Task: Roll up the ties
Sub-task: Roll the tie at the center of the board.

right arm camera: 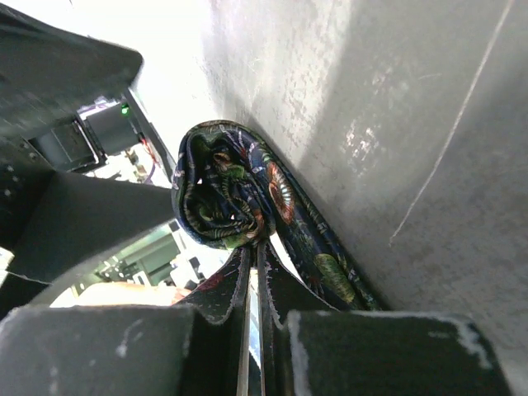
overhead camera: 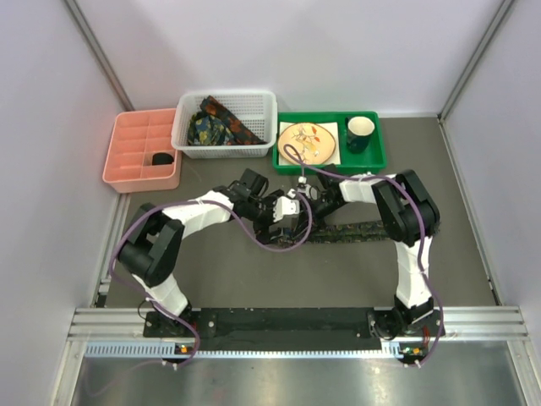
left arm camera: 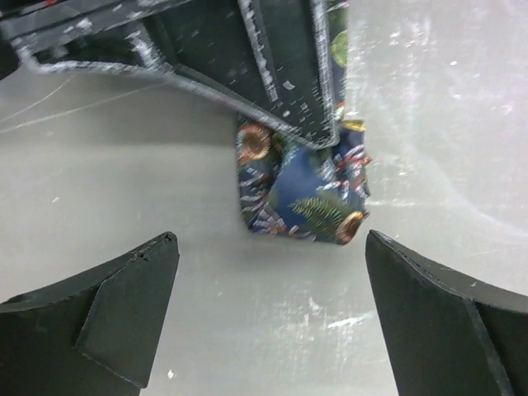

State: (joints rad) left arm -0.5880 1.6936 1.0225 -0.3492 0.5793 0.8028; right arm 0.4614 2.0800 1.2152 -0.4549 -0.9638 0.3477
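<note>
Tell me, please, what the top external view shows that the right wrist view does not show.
Only the top external view shows the white basket holding more ties, the pink tray, and the green tray with a plate and a mug. Only the right wrist view shows the tight coil of the tie and the right claw shut on it. Both show the unrolled length lying on the grey table.

Behind the tie (overhead camera: pixel 359 232) on the table (overhead camera: pixel 254 288) stand a divided box (overhead camera: pixel 127 144), basket (overhead camera: pixel 224 150) and tray (overhead camera: pixel 351 161), left to right.
</note>
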